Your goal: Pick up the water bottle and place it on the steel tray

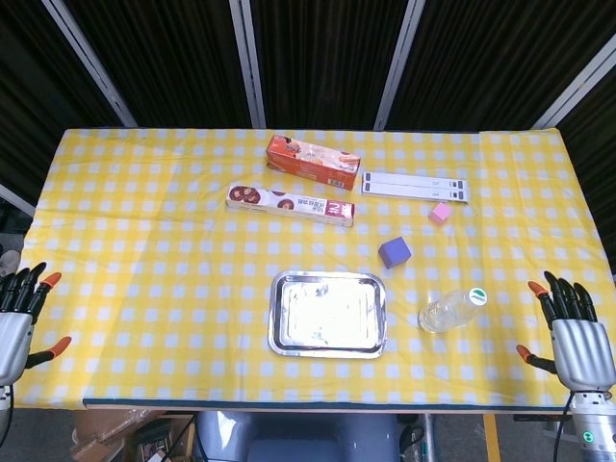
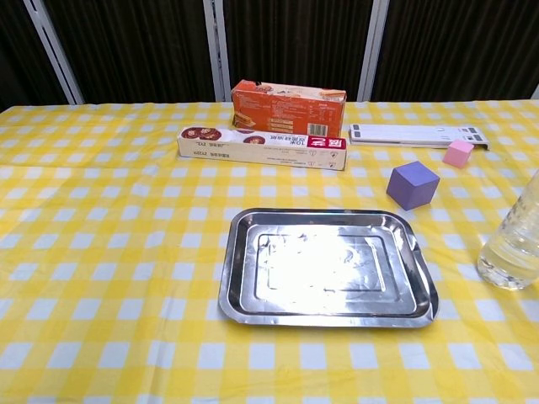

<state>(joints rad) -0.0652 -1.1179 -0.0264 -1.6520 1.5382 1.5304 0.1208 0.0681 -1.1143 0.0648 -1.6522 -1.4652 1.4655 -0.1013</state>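
Observation:
A clear water bottle (image 1: 449,310) with a green-ringed white cap stands on the yellow checked cloth, just right of the steel tray (image 1: 327,313). The chest view cuts the bottle (image 2: 514,240) off at its right edge, beside the tray (image 2: 327,266). My right hand (image 1: 577,335) hangs at the table's near right corner, fingers spread and holding nothing, well right of the bottle. My left hand (image 1: 14,322) sits off the table's near left edge, also spread and holding nothing. Neither hand shows in the chest view.
A purple cube (image 1: 395,252) lies just behind the tray and bottle. Further back are a pink cube (image 1: 440,213), a white flat strip (image 1: 416,187), a long snack box (image 1: 290,204) and an orange box (image 1: 313,160).

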